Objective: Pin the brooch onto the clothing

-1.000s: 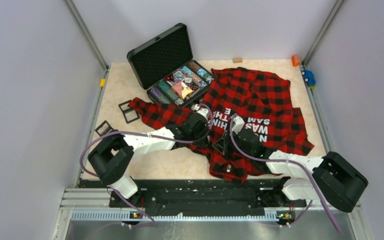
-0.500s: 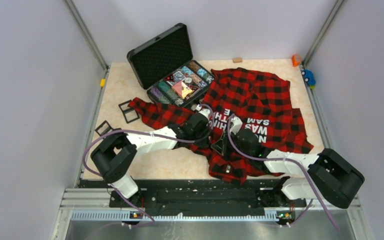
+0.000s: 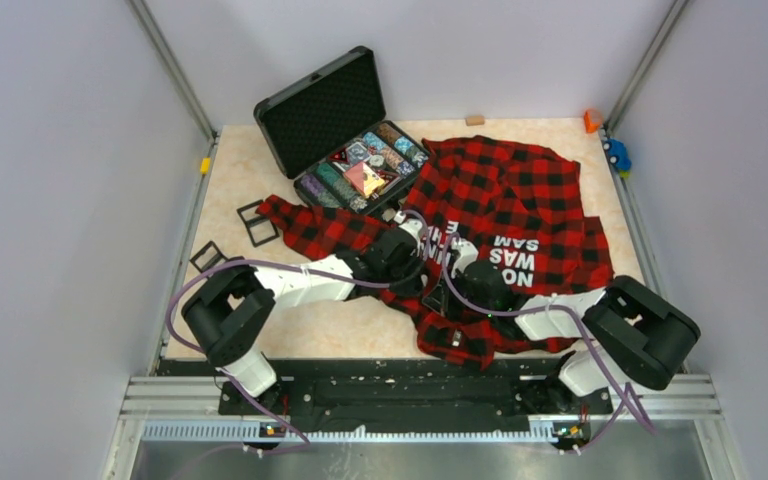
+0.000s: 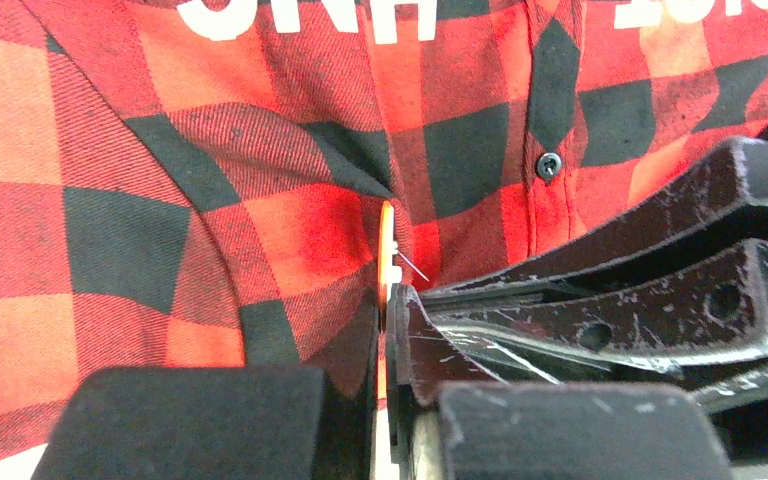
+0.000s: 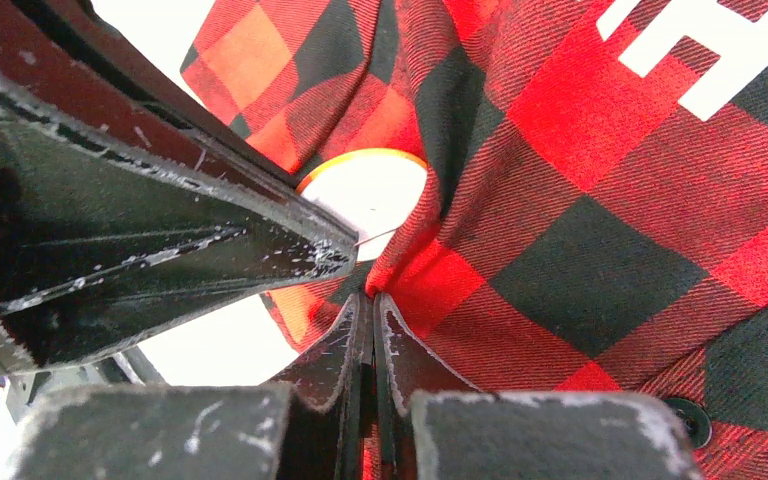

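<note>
The clothing (image 3: 530,200), a red-and-black checked shirt with white lettering, lies spread over the right half of the table. Both grippers meet at its near left part. My left gripper (image 4: 388,300) is shut on the brooch (image 4: 387,235), a thin round disc with an orange rim, seen edge on against the cloth (image 4: 210,200). Its bare pin (image 4: 415,268) sticks out beside the disc. The right wrist view shows the brooch (image 5: 375,185) face on, white, partly behind a fold. My right gripper (image 5: 370,300) is shut on that fold of the shirt (image 5: 610,250), right under the brooch.
An open black case (image 3: 322,110) with several filled compartments stands at the back left, touching the shirt's sleeve. Two black square frames (image 3: 257,222) (image 3: 206,256) lie on the left. A small wooden block (image 3: 475,120) and small orange (image 3: 592,120) and blue (image 3: 616,153) items sit along the back and right edge.
The right arm's elbow and base link have swung left, toward the middle. Both grippers stay shut at the same spot on the shirt; the left arm has hardly moved.
</note>
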You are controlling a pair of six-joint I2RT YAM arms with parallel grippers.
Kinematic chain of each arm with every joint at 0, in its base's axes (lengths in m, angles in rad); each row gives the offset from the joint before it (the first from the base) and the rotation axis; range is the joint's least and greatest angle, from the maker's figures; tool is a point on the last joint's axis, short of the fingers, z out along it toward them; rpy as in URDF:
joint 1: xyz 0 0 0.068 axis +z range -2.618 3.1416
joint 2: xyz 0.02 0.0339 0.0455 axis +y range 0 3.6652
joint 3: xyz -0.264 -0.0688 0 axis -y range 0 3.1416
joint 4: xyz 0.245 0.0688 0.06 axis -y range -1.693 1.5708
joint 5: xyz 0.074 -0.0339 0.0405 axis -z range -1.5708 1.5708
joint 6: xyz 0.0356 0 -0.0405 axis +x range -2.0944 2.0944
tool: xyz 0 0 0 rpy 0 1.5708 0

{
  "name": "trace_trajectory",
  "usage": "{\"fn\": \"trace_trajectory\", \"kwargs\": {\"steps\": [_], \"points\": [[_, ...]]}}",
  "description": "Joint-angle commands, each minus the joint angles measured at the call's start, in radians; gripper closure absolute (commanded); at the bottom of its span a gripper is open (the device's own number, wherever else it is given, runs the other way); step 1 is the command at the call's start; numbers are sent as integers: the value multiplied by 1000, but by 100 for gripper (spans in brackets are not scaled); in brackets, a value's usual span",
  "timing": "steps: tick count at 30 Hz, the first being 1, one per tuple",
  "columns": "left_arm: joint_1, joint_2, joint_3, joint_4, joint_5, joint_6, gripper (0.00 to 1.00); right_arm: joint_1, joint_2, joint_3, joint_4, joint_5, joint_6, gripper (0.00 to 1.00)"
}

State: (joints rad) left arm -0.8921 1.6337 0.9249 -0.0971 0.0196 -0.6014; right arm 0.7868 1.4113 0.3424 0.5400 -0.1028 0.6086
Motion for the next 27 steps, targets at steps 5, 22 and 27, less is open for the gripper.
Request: {"fn": "trace_trajectory", "kwargs": {"steps": [5, 22, 27], "points": [[-2, -37, -29, 89, 43, -23, 100, -7, 27, 22, 61, 5, 11, 100], [28, -175, -115, 158, 33, -27, 100, -8, -49, -4, -7, 56, -9, 100], [33, -179, -117, 146, 32, -23, 100, -8, -51, -2, -6, 49, -8, 100]]}}
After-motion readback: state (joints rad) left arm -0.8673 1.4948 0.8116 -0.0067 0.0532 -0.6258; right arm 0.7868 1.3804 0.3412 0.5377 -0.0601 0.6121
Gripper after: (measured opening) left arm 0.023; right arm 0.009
